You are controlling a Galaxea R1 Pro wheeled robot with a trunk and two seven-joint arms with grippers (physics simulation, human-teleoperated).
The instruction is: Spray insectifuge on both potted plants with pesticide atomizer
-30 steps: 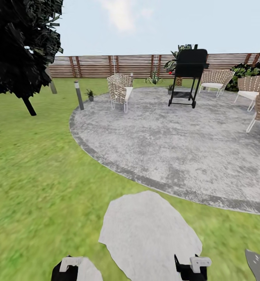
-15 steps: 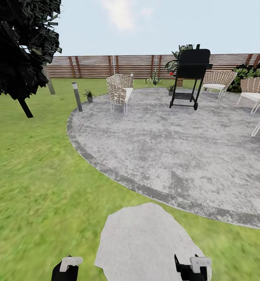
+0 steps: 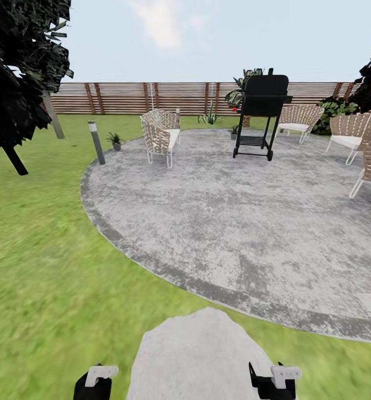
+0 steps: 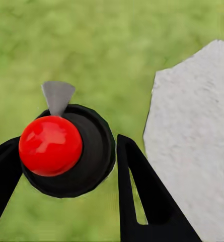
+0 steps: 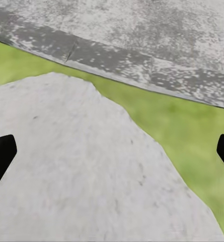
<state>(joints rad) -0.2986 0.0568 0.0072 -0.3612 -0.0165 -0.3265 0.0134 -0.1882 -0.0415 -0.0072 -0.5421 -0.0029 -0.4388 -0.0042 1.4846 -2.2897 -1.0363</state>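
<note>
A small potted plant (image 3: 115,141) is seen upper left by a bollard (image 3: 96,142), blurred by distance. Both grippers are cut off at the bottom edge: the right gripper (image 5: 112,151) is spread wide; the left gripper is partly closed.

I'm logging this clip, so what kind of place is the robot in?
A backyard garden, by the look of it: green lawn, a round grey paved patio with wicker chairs and a black grill, enclosed by a slatted wooden fence.

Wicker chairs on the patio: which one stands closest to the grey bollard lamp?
The leftmost wicker chair, at the patio's left rim, just right of the bollard lamp. The other chairs sit right of the black grill.
</note>
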